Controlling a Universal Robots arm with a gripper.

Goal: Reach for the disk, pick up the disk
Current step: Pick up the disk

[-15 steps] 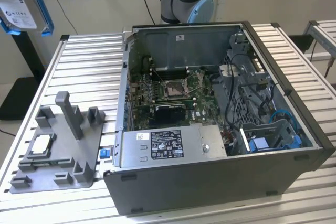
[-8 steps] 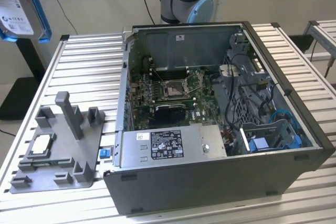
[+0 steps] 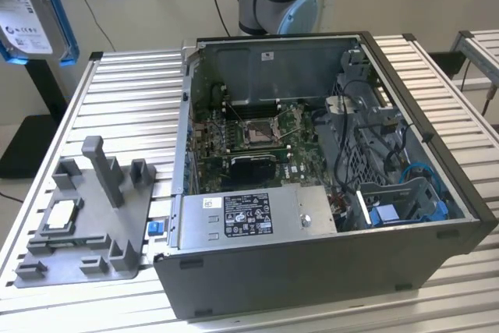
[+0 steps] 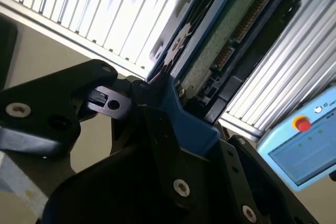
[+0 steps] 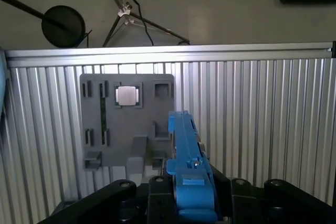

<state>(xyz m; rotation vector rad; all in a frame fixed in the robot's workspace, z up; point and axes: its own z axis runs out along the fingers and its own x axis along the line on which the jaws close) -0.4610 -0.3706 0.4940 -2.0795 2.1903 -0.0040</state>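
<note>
First wrist view, one disk (image 5: 185, 156) edge-on, gripped in the claw (image 5: 186, 192), seemingly clear above one ribbed table (image 5: 262, 119).

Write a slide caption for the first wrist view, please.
Gripper clamps the blue-framed disk edge-on; beyond it, a grey fixture holding a small silver chip.

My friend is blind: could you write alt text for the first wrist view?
The hand grips the blue-framed disk edge-on above a ribbed metal table. On the table lies a grey tray holding a silver chip.
</note>
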